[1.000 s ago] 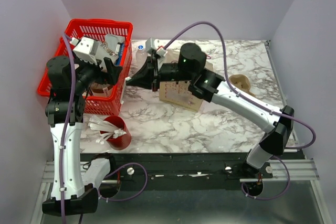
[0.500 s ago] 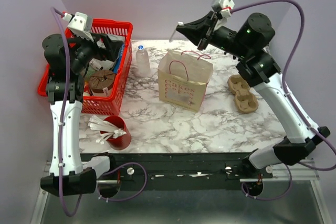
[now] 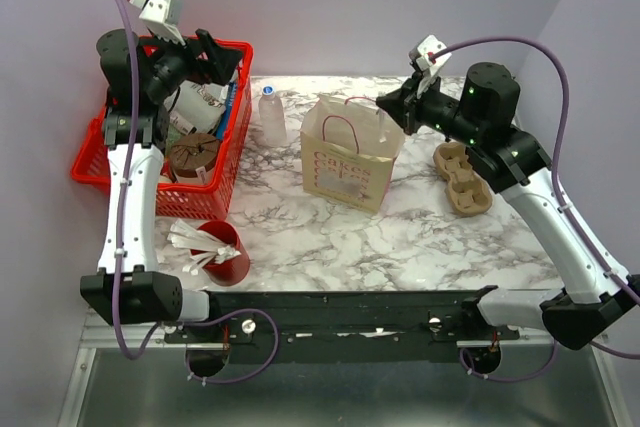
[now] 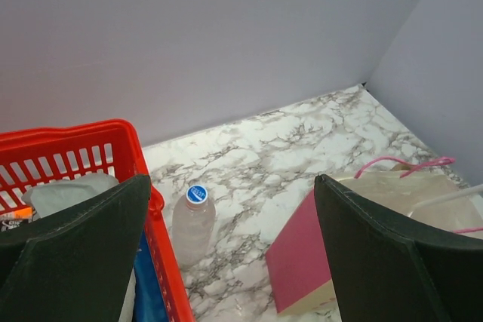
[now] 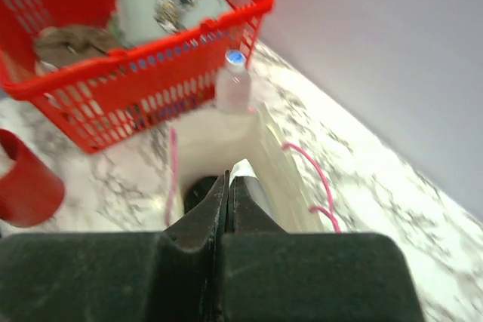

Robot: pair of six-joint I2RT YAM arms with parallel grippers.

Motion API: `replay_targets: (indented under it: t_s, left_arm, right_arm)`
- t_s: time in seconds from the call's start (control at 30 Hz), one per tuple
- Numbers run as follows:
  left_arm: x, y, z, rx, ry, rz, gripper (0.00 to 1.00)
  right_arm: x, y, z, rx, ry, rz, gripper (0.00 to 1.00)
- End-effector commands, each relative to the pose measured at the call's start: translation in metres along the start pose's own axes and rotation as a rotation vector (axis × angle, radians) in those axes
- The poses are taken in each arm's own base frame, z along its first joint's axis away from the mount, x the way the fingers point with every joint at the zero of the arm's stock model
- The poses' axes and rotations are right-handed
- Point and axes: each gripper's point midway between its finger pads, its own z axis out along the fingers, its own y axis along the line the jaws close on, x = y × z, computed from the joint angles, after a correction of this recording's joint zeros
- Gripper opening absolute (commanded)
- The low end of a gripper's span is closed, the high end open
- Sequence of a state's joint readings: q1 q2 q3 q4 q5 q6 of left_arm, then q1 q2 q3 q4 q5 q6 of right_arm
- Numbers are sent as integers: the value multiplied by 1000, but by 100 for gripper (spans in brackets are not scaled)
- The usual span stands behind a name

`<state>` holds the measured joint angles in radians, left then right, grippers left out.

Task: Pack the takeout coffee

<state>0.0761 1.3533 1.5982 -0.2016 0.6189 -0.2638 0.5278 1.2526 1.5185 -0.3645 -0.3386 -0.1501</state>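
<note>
A cream paper bag (image 3: pixel 350 157) with pink handles stands open in the middle of the table. Deep inside it a round black lid (image 5: pixel 195 190) shows, which I take for the takeout coffee; the cup's body is hidden. My right gripper (image 3: pixel 385 103) hovers just over the bag's mouth, pointing left. Its jaws (image 5: pixel 228 179) are pressed together on a thin white stick. My left gripper (image 3: pixel 222 62) is raised over the red basket's far right corner. It stands wide open and empty (image 4: pixel 232 186), looking down past the bag (image 4: pixel 302 262).
The red basket (image 3: pixel 225 162) at the back left holds packets and a brown round thing (image 3: pixel 192 155). A clear water bottle (image 3: pixel 270 115) stands between basket and bag. A red cup of white sticks (image 3: pixel 218 252) is near the front left. A pulp cup carrier (image 3: pixel 462 179) lies right of the bag.
My right arm rose from the bag's left side, swung high behind it, then came down over the bag's mouth, jaws shut throughout. My left arm lifted higher over the basket, still open.
</note>
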Motion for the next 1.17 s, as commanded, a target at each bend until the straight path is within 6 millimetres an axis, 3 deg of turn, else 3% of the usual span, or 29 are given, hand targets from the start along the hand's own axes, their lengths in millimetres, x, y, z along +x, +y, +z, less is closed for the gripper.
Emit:
replay_targets:
  t_s: [0.0, 0.1, 0.13, 0.2, 0.23, 0.33, 0.37, 0.57, 0.6, 0.73, 0.93, 1.13]
  left_arm:
    - [-14, -9, 20, 58, -33, 9, 96]
    - [-11, -14, 34, 70, -14, 58, 96]
    - [-1, -34, 46, 121, 11, 66, 96]
    - [0, -41, 52, 130, 22, 113, 97]
    - [5, -38, 60, 113, 34, 117, 97]
    - [12, -39, 70, 100, 52, 117, 99]
    - [14, -38, 71, 94, 58, 114, 99]
    - [22, -34, 75, 88, 79, 105, 99]
    - [25, -34, 75, 89, 85, 102, 99]
    - [24, -33, 72, 64, 82, 104, 99]
    - [20, -17, 71, -24, 75, 126, 99]
    - [16, -18, 73, -21, 66, 122, 99]
  right_arm:
    - [34, -24, -8, 125, 140, 40, 36]
    - [31, -26, -15, 132, 134, 57, 69]
    - [26, -26, -19, 128, 135, 52, 73]
    - [21, -27, -21, 132, 140, 50, 81]
    - [17, -30, -22, 143, 147, 53, 89]
    - [18, -47, -22, 243, 181, 92, 97]
    - [7, -55, -25, 283, 164, 95, 99]
    - [-7, -99, -38, 448, 127, 171, 100]
    - [-17, -103, -42, 468, 108, 165, 100]
    - [-26, -134, -59, 658, 117, 147, 100]
    - [-36, -159, -71, 797, 120, 90, 100]
    - [-32, -183, -78, 930, 123, 83, 100]
